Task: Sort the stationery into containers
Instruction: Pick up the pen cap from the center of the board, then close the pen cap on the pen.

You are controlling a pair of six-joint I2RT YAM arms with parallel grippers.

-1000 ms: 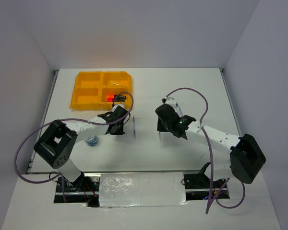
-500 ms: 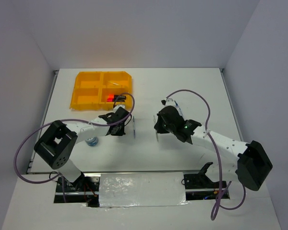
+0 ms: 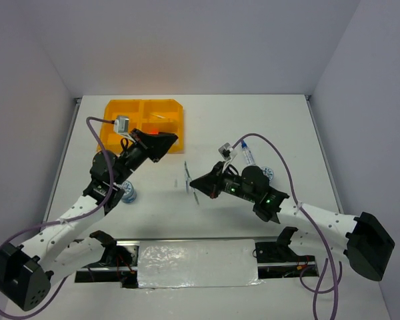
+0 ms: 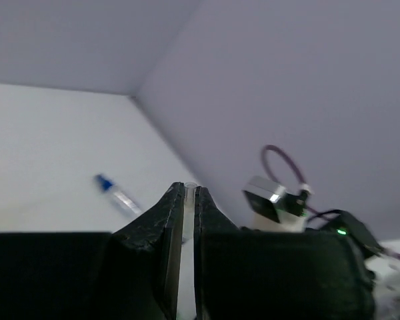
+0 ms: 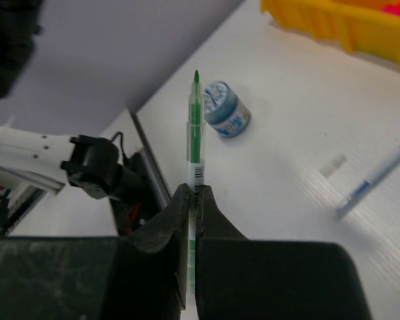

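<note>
A robotics lab test cell: a white table (image 3: 267, 127) boxed in by plain pale walls (image 3: 200, 47) on the left, right and far sides, with the left arm (image 3: 61, 229) and right arm (image 3: 325, 223) bolted beside a foil-covered panel (image 3: 197, 263) at the near edge

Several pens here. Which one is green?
The green pen is the one pinched in the right claw, sticking out past its tips. The loose pen lying on the table is blue and white.
</note>
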